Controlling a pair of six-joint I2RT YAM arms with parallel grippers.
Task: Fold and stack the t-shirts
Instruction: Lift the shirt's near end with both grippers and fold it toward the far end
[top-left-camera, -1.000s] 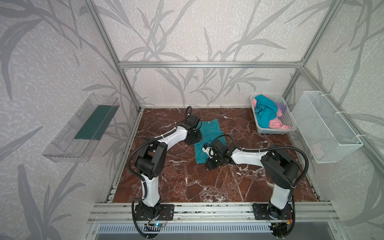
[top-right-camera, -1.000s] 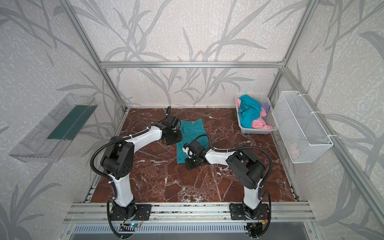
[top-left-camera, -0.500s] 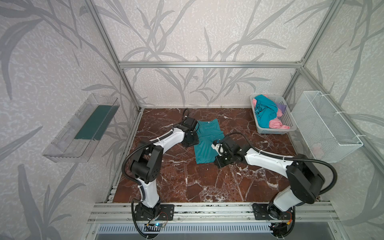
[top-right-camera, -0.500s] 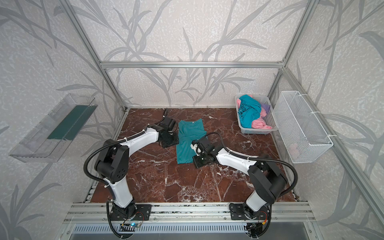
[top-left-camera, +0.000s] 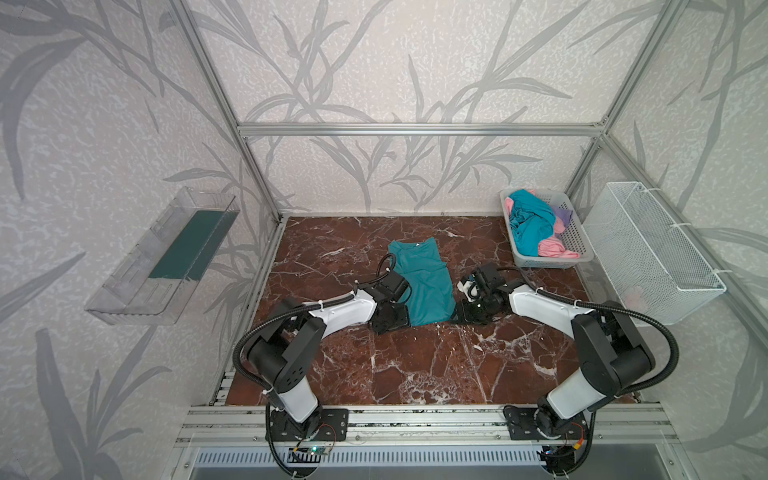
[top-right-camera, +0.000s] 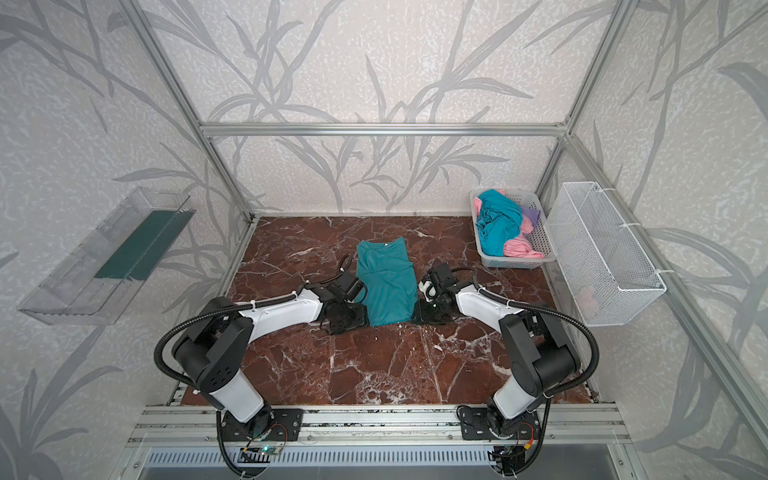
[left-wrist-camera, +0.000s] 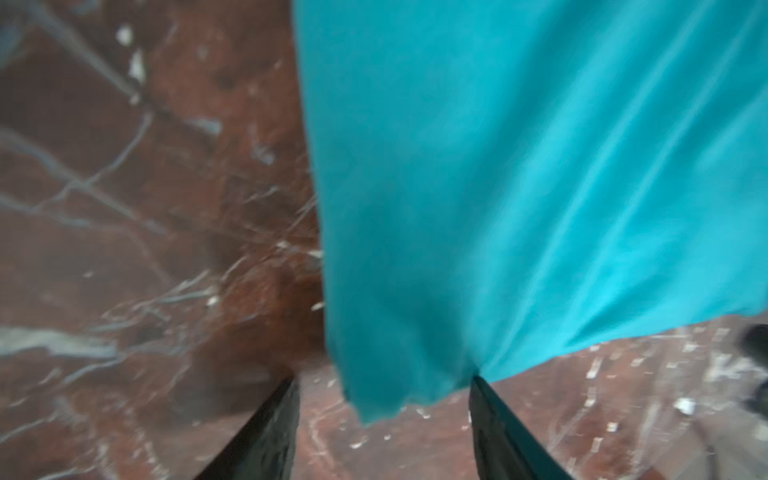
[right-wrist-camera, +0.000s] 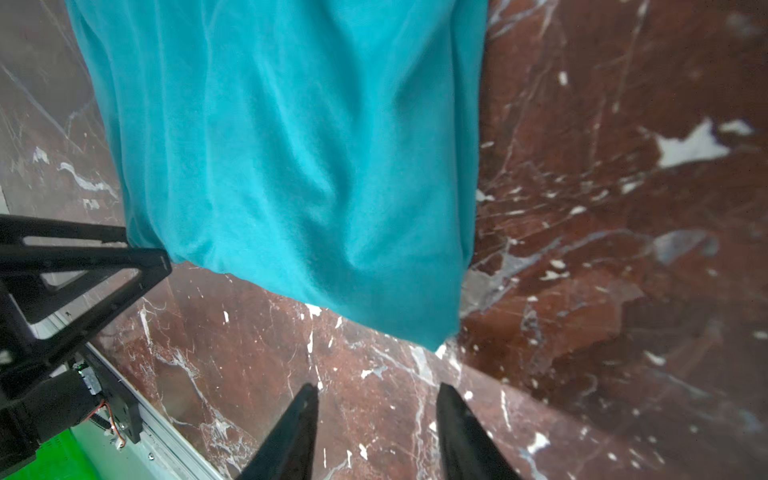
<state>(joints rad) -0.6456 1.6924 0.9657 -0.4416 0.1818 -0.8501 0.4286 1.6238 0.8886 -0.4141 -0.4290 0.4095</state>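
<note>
Red-brown marble tabletop (top-left-camera: 415, 365) fills the lower middle of both top views, and the teal t-shirt (top-left-camera: 422, 286), folded long, lies flat at its middle, neckline far. Left gripper (left-wrist-camera: 382, 386) is at the near-left corner: its blurred wrist view shows fingers apart, the hem's corner between them. Right gripper (right-wrist-camera: 376, 388), at the near-right corner, is spread too, clear of the cloth. Only the top views catch the grey perforated plastic basket (top-left-camera: 548, 262), far right, heaped with teal, pink and lilac shirts (top-left-camera: 534, 224).
</note>
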